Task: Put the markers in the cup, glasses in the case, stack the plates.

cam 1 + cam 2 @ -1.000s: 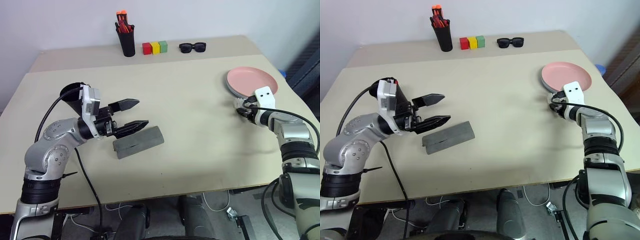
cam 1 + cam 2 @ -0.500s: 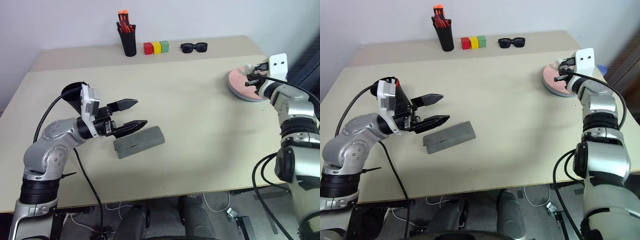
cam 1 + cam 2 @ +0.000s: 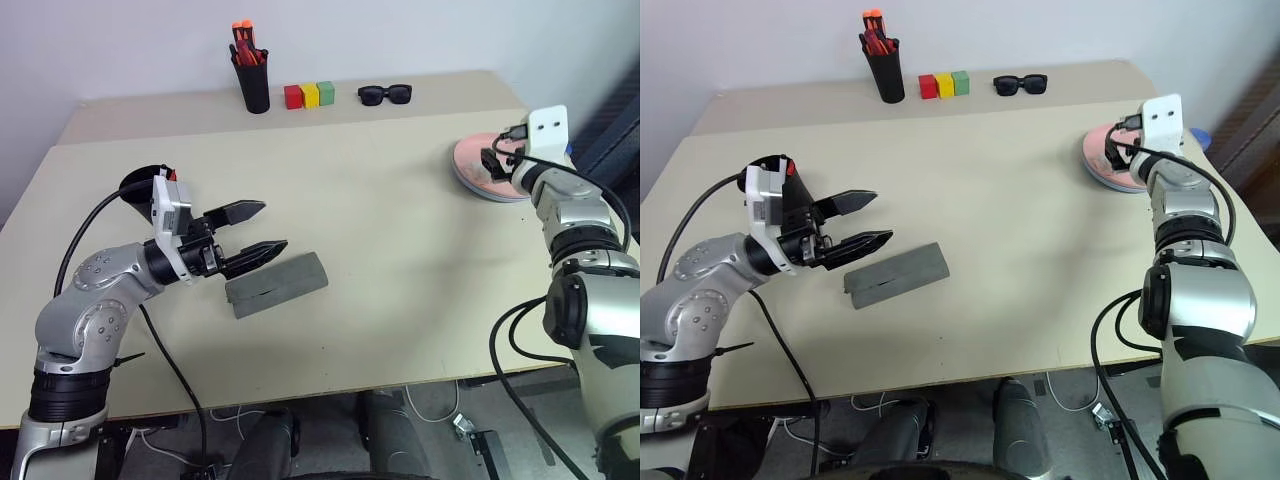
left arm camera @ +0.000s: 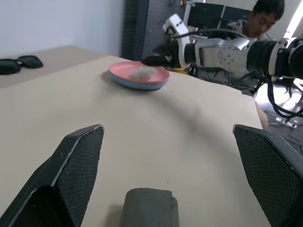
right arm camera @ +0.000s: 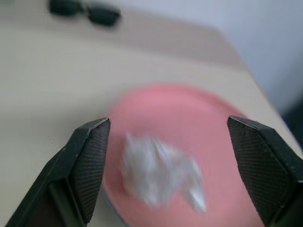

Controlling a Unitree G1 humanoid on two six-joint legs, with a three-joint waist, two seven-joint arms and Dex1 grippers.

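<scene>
your right claw (image 5: pixel 165 170) gapes empty over the stacked pink plate (image 3: pixel 478 170), right of frame; plates look done, so pull back clear.

The black cup (image 3: pixel 140 192) sits mostly behind the left wrist, so its contents cannot be read. The right wrist view is blurred: a white patch (image 5: pixel 158 172) on the pink plate (image 5: pixel 189 113) stays unidentifiable. The blue plate (image 4: pixel 137 85) shows merely a thin rim under the pink one. The case (image 4: pixel 149 208) is cut off by the left wrist view's edge. The sunglasses (image 5: pixel 85 12) are smeared.
</scene>
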